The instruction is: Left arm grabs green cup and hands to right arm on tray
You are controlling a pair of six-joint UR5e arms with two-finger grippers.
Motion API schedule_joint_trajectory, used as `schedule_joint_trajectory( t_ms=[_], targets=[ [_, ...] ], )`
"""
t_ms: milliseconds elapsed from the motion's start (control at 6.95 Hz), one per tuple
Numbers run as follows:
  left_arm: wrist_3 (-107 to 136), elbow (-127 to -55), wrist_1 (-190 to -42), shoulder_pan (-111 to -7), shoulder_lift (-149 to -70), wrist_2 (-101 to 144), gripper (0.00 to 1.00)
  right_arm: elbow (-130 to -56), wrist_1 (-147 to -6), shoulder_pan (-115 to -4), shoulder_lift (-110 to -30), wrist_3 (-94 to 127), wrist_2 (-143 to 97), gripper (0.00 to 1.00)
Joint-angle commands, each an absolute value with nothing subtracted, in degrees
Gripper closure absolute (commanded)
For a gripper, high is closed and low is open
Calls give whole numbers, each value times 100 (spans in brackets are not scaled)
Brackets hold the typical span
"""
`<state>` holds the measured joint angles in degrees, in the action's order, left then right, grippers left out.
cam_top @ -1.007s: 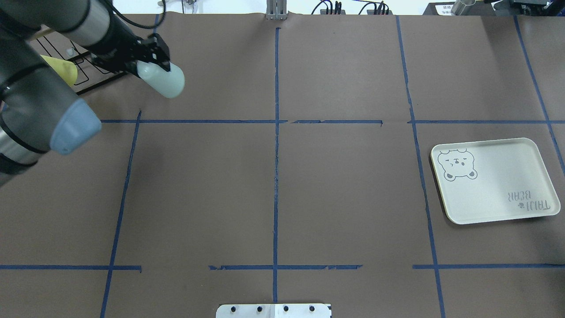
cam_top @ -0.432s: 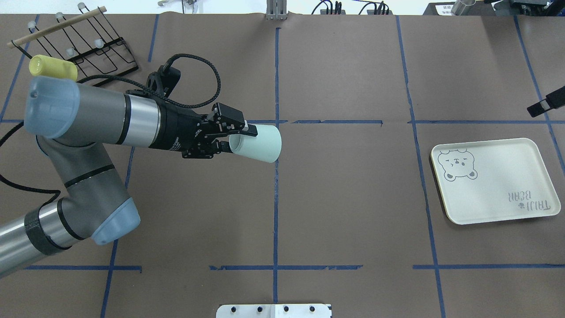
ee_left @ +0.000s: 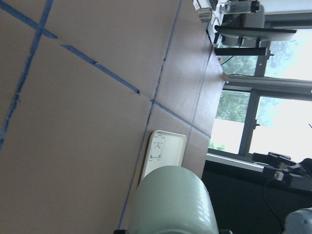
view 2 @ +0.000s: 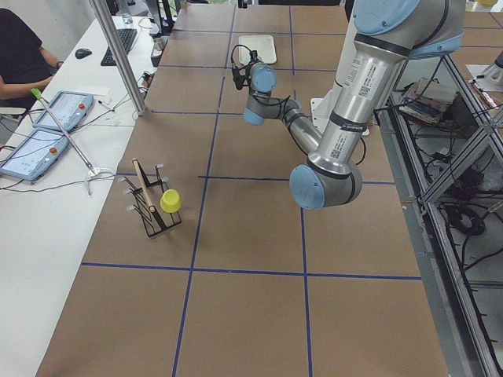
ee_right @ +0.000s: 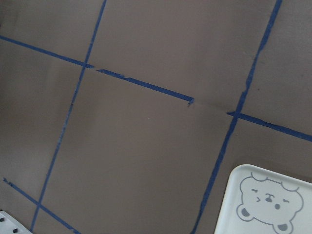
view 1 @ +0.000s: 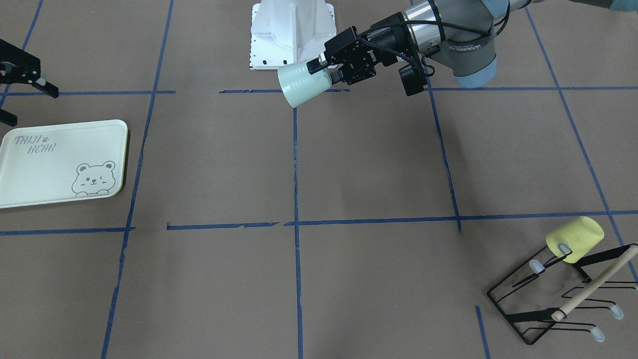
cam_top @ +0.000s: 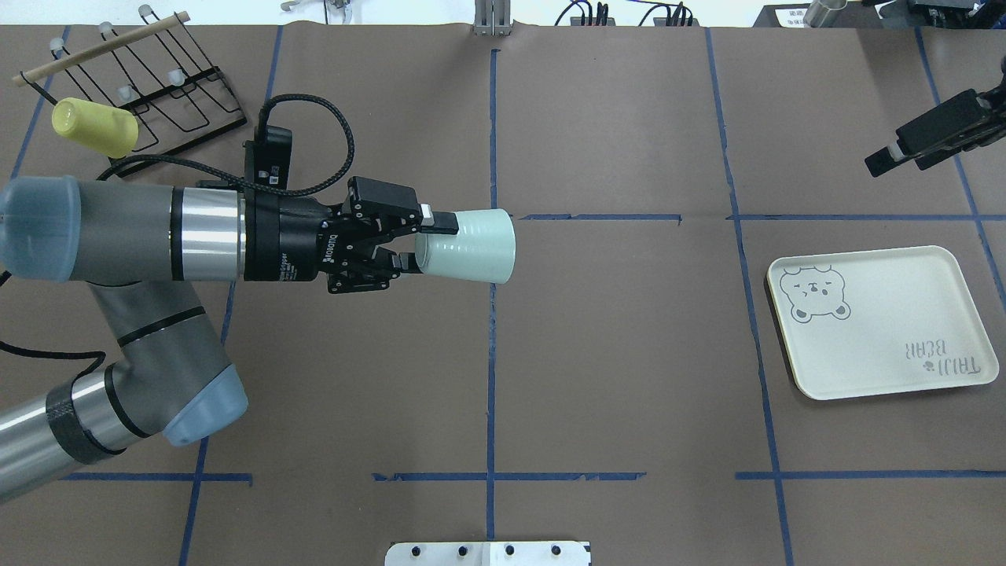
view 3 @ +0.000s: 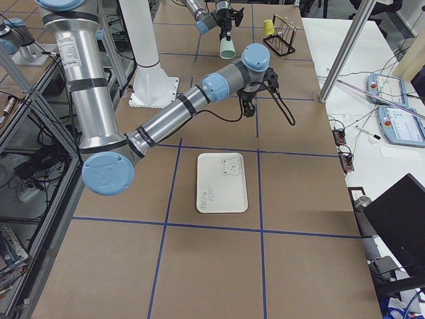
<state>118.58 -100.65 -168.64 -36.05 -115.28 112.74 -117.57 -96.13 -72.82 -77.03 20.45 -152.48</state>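
My left gripper (cam_top: 428, 244) is shut on the base of the green cup (cam_top: 470, 245) and holds it on its side in the air over the table's centre line, mouth pointing right. The cup also shows in the front view (view 1: 300, 84) and fills the bottom of the left wrist view (ee_left: 173, 204). My right gripper (cam_top: 884, 161) hangs at the far right, beyond the tray (cam_top: 880, 322). In the front view its fingers (view 1: 47, 89) stand apart, open and empty. The tray lies flat with nothing on it (view 1: 50, 164).
A yellow cup (cam_top: 94, 126) hangs on a black wire rack (cam_top: 181, 94) at the far left corner. Blue tape lines cross the brown table cover. The robot's white base plate (view 1: 291, 35) is at the near edge.
My left arm has carried the green cup from beside the rack to the table's centre line. My right gripper has come into view from the right edge.
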Motion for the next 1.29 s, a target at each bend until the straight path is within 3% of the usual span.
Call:
schedule_joint_trajectory(
  t_ms=[0, 432, 1151],
  targets=[
    [12295, -9993, -17418, -3525, -11540, 10926, 91, -11944, -9145, -7251, -7340, 3465, -15337, 1],
    [12515, -9993, -17560, -3445, -11566, 10793, 91, -11244, -5321, -7059, -7339, 7353, -15267, 1],
    [12998, -9993, -17920, -3419, -11610, 10793, 91, -11136, -1395, -4980, -7330, 11490, -12925, 1]
  ],
)
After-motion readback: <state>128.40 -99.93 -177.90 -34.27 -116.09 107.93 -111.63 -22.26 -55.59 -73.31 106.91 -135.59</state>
